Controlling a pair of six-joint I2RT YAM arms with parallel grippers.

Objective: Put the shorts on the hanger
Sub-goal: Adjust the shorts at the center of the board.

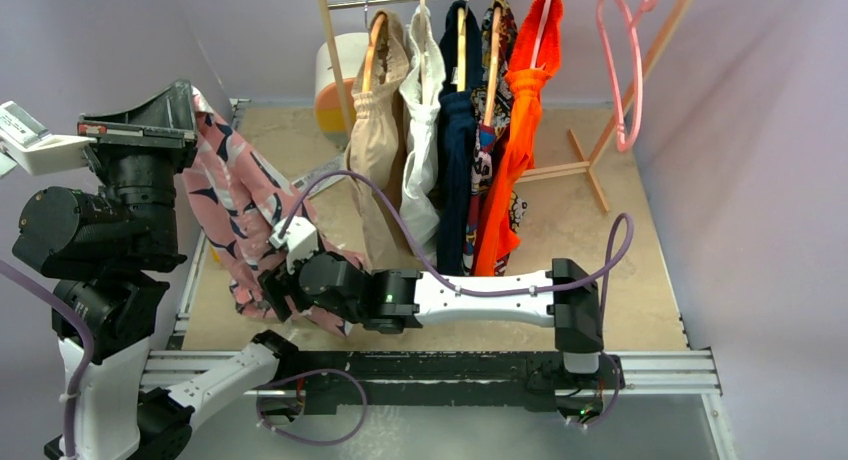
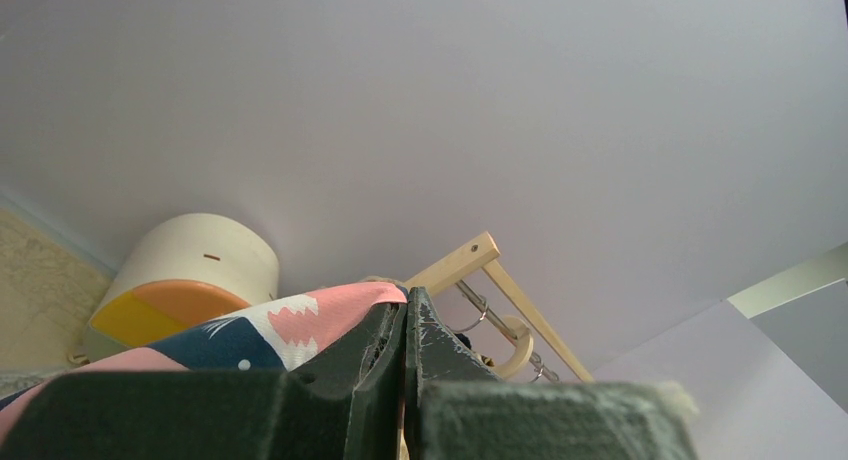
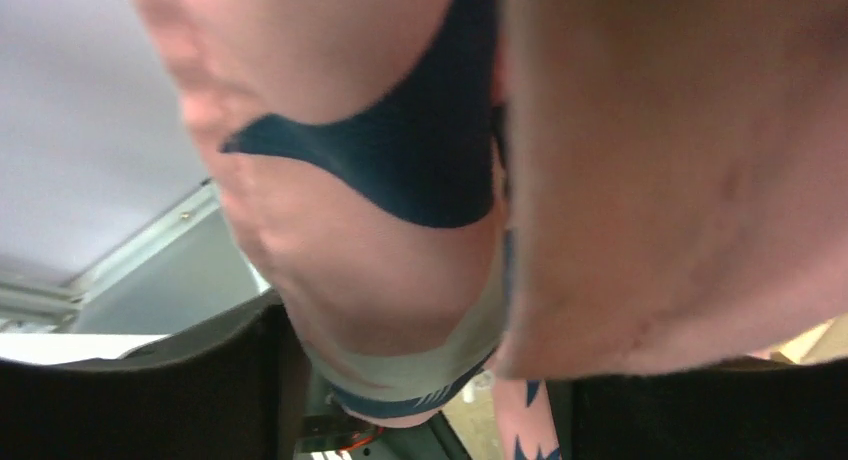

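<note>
The pink shorts (image 1: 228,195) with a navy-and-white print hang from my raised left gripper (image 1: 190,98) at the far left, down to the table's near-left edge. In the left wrist view that gripper (image 2: 405,315) is shut on a fold of the shorts (image 2: 300,325). My right gripper (image 1: 275,288) reaches left at the shorts' lower part. Its wrist view is filled by the shorts (image 3: 400,180), and the right gripper (image 3: 420,405) stands open with hanging folds between its dark fingers (image 3: 150,390). The empty pink hanger (image 1: 628,70) hangs at the right end of the rack, far from both grippers.
A wooden clothes rack (image 1: 590,165) at the back carries beige, white, navy and patterned garments on wooden hangers and an orange garment (image 1: 515,150) on a pink hanger. A cream and orange container (image 1: 335,90) stands behind the rack's left post. Metal rails (image 1: 660,365) edge the table's near side.
</note>
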